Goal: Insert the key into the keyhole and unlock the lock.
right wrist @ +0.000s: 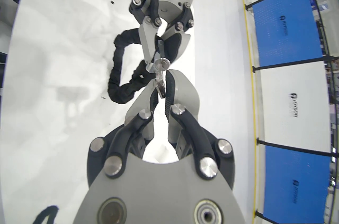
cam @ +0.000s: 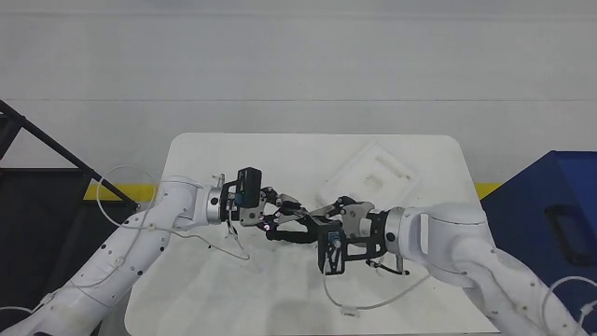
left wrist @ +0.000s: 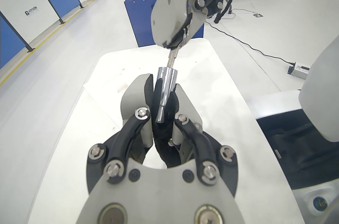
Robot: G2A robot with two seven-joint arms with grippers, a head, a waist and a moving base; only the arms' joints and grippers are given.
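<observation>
The lock is a chrome cylinder [left wrist: 165, 92] on a black fabric-covered cable [right wrist: 119, 71]. My left gripper [left wrist: 163, 82] is shut on the cylinder and holds it above the white table [cam: 205, 280], keyhole end [right wrist: 162, 65] facing the right arm. My right gripper [right wrist: 161, 79] is shut on the silver key [right wrist: 160, 84]. The key's blade [left wrist: 173, 57] points at the cylinder and its tip meets the keyhole end. I cannot tell how deep it sits. From above, the left gripper [cam: 273, 221] and right gripper [cam: 312, 227] face each other over mid-table.
A white tray [cam: 373, 177] lies on the table behind the grippers. A thin white wire [cam: 233, 247] trails under the left arm. A blue cabinet [cam: 550, 215] stands off the table's right side.
</observation>
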